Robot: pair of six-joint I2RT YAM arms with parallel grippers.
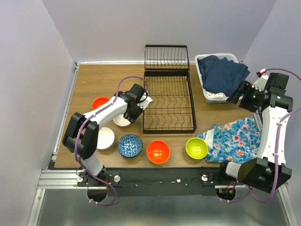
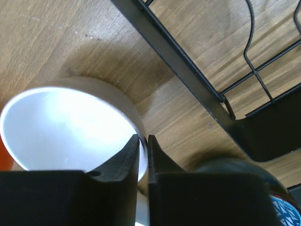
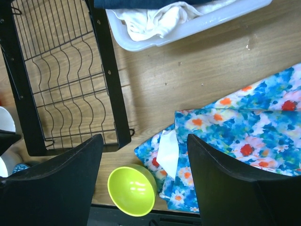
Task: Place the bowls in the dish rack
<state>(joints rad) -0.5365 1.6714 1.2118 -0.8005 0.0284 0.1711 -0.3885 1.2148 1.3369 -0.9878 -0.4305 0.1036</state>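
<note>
Pinches the rack-side rim of the white bowl [image 2: 61,127] in the left gripper [image 2: 143,141], one finger inside the wall, one outside, jaws nearly together. Shows that bowl upright, mouth up, on the table [image 1: 89,84] just beside the near left corner of the dish rack [image 1: 169,101]. Runs the rack's long axis from near edge to far edge, tall basket end farthest away. Holds the right gripper [image 3: 145,139] spread wide and empty above the floral cloth [image 3: 244,122], near the white laundry bin.
</note>
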